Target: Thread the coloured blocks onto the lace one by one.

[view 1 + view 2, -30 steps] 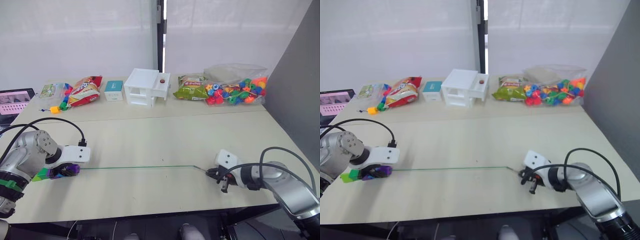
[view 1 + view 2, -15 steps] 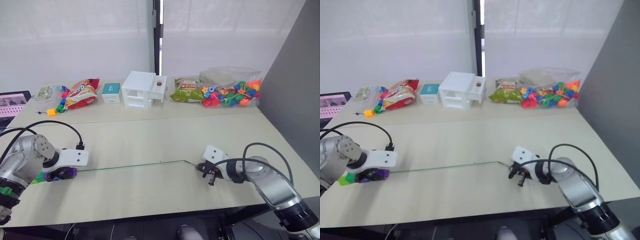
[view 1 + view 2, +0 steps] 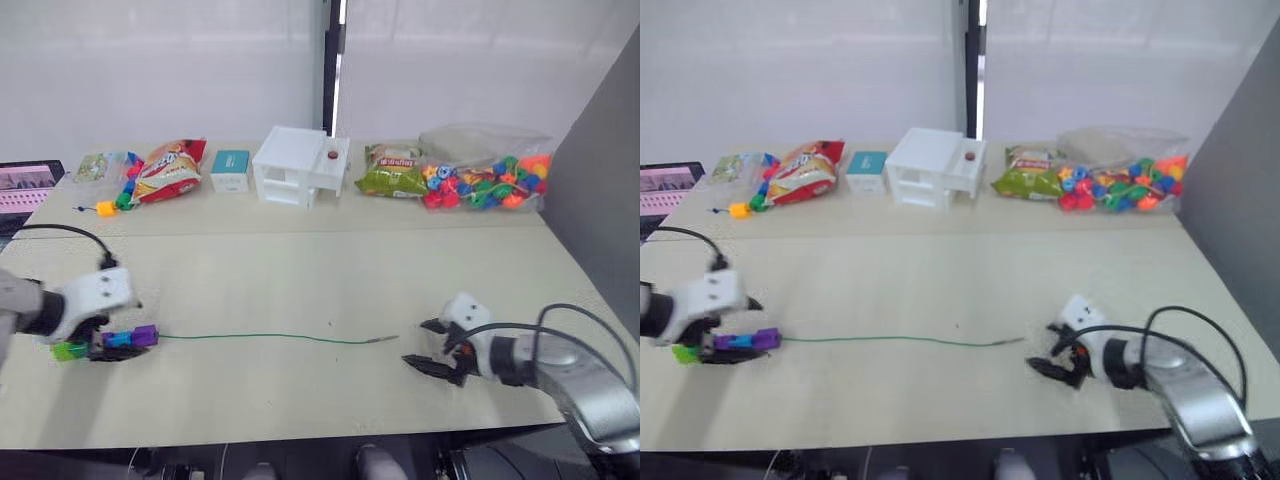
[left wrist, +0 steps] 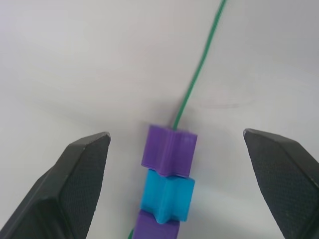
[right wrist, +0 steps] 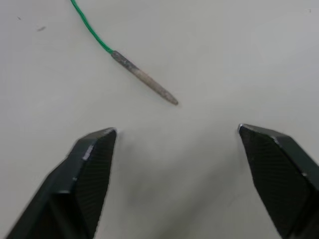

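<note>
The green lace [image 3: 270, 339] lies slack across the table's front half. Its stiff dark tip [image 5: 144, 79] rests on the table, just ahead of my right gripper [image 3: 423, 346], which is open and touches nothing. At the lace's other end a short row of threaded blocks lies on the table: a purple one [image 4: 169, 149], a blue one [image 4: 167, 199], another purple and two green ones [image 3: 68, 351]. My left gripper [image 3: 108, 342] is open with its fingers [image 4: 79, 174] spread to either side of this row, clear of it.
At the back right sits a clear bag of loose coloured blocks [image 3: 485, 182]. Along the back stand a white drawer box [image 3: 298, 166], a teal box [image 3: 230, 169] and snack bags [image 3: 170, 168]. A laptop [image 3: 25, 185] is at the far left, a grey panel [image 3: 600, 200] on the right.
Both grippers have opened. The right one let go of the lace tip, which now lies on the table. The left one released the block row, and the lace has gone slack.
</note>
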Motion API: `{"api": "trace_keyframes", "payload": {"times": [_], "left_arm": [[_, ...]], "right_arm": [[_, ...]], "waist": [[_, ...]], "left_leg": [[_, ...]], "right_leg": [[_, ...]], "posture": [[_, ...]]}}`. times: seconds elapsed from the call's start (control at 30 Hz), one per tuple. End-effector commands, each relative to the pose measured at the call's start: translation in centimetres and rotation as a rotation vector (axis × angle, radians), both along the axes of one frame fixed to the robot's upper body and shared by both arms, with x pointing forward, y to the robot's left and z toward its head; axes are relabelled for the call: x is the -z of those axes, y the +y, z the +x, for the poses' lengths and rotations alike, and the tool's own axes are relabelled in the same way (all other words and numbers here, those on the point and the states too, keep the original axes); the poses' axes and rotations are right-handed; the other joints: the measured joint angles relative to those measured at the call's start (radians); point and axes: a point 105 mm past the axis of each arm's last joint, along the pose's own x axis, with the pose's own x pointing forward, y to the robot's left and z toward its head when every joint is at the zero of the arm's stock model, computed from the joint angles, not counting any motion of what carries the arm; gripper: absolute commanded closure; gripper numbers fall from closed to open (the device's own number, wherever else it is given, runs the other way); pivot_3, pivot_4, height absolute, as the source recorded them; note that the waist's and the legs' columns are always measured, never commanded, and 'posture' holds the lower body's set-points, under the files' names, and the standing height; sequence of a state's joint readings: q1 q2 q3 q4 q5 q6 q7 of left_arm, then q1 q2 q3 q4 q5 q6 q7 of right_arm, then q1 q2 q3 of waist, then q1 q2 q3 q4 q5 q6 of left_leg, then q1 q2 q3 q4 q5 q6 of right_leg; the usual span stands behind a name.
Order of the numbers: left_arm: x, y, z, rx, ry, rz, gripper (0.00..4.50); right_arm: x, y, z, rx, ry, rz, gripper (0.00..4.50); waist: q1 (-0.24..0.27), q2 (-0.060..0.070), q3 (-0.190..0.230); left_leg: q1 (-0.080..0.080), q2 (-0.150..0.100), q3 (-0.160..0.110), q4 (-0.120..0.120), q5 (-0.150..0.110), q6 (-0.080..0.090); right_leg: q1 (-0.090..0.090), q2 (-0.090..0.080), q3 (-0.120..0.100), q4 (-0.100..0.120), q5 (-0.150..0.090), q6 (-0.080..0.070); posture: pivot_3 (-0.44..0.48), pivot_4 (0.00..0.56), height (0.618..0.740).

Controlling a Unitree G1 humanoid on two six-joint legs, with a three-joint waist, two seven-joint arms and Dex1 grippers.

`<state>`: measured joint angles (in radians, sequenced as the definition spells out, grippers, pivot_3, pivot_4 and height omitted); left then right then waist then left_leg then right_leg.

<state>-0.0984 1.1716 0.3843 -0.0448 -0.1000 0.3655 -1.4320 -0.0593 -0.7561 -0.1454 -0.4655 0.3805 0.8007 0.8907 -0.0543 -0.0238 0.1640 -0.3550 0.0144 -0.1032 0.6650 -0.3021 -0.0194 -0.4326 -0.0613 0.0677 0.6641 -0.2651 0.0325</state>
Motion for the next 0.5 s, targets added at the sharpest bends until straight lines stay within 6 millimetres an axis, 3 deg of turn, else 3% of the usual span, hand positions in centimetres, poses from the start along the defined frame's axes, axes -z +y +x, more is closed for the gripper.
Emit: {"api": "trace_keyframes", "payload": {"times": [0.03,0.13,0.27,0.37,0.5], "left_arm": [[-3.0,1.7,-1.5,-0.150,-0.206,-0.194,0.00],[-2.1,4.7,-4.0,-0.319,-0.304,-0.329,0.00],[0.9,7.4,-7.7,-0.500,-0.318,-0.548,0.00],[4.4,9.0,-10.3,-0.615,-0.284,-0.555,0.00],[6.9,9.5,-11.3,-0.668,-0.248,-0.560,0.00]], "right_arm": [[-3.4,-1.8,-0.9,0.088,-0.079,0.120,0.05],[-3.6,-4.0,-1.7,0.205,-0.098,0.188,0.05],[-1.9,-7.1,-2.4,0.356,-0.101,0.189,0.05],[-0.3,-9.0,-3.0,0.436,-0.096,0.185,0.05],[1.4,-10.1,-3.7,0.454,-0.077,0.173,0.05]], "waist": [[0.003,0.001,0.000],[0.009,0.002,0.001],[0.011,0.000,0.001],[0.015,-0.001,0.001],[0.019,-0.001,0.002]], "left_leg": [[0.000,0.000,0.001,0.000,0.000,0.000],[0.003,0.000,0.001,-0.001,-0.001,0.001],[0.009,0.001,0.002,-0.001,-0.001,0.001],[0.011,0.001,0.002,-0.001,0.001,-0.002],[0.020,0.001,0.002,-0.001,0.001,-0.002]], "right_leg": [[0.000,0.000,0.001,-0.001,0.000,0.000],[0.002,0.001,0.001,-0.003,0.000,0.000],[0.011,0.001,0.000,-0.008,0.000,0.001],[0.015,0.000,0.000,-0.011,0.000,0.001],[0.029,0.001,0.000,-0.016,0.000,0.002]], "posture": [[0.000,0.150,0.740],[0.000,0.150,0.740],[0.000,0.150,0.740],[0.000,0.150,0.740],[0.000,0.150,0.740]]}}
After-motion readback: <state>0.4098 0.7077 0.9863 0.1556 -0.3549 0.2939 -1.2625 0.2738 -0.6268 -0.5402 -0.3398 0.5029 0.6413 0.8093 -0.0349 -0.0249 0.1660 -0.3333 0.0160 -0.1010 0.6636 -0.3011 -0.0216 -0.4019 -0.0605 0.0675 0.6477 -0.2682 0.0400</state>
